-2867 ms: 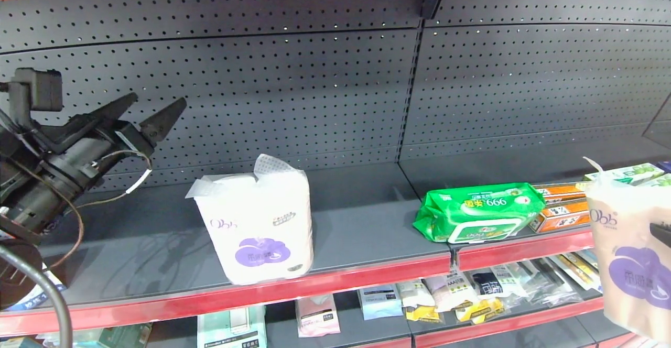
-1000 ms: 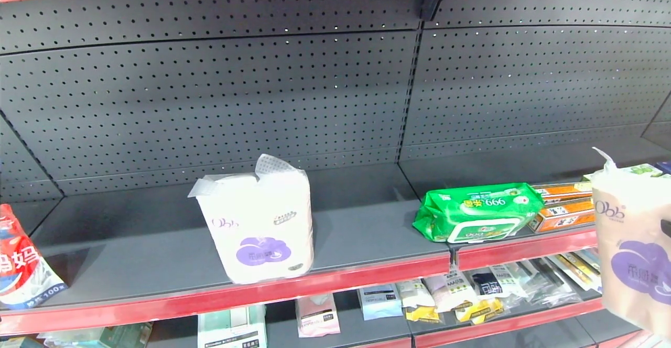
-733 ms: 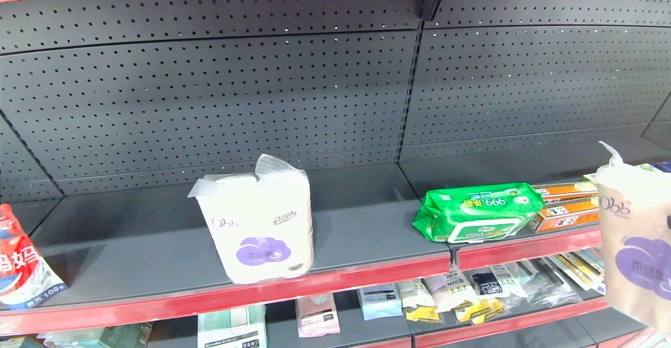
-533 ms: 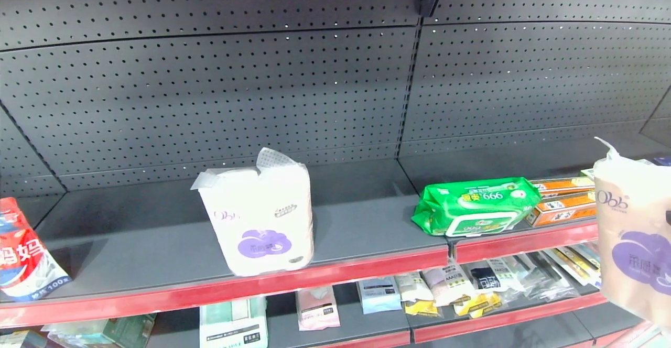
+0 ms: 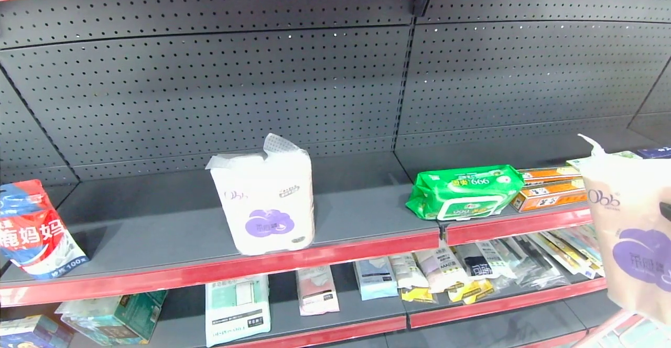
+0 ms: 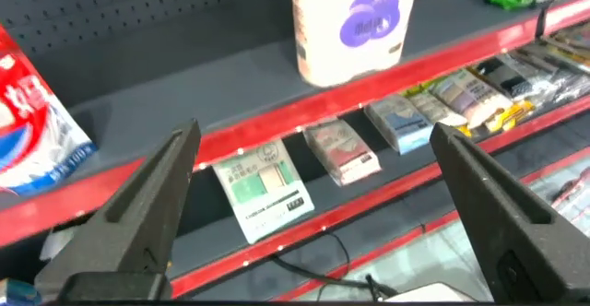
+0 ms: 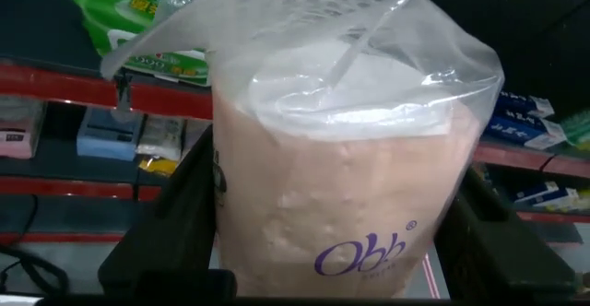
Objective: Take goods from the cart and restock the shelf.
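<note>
Tissue pack [image 7: 341, 140] is clamped upright between the fingers [image 7: 180, 205] of the right gripper [image 7: 336, 223], held at the right, nearer than the shelf [image 5: 157, 217]. The left gripper [image 6: 315, 133] is spread wide, grasping nothing. On the shelf a second tissue pack [image 5: 267, 201] is stood upright, a green wipes pack [image 5: 464, 191] is laid to its right, and a red bag [image 5: 36, 230] is propped far left.
</note>
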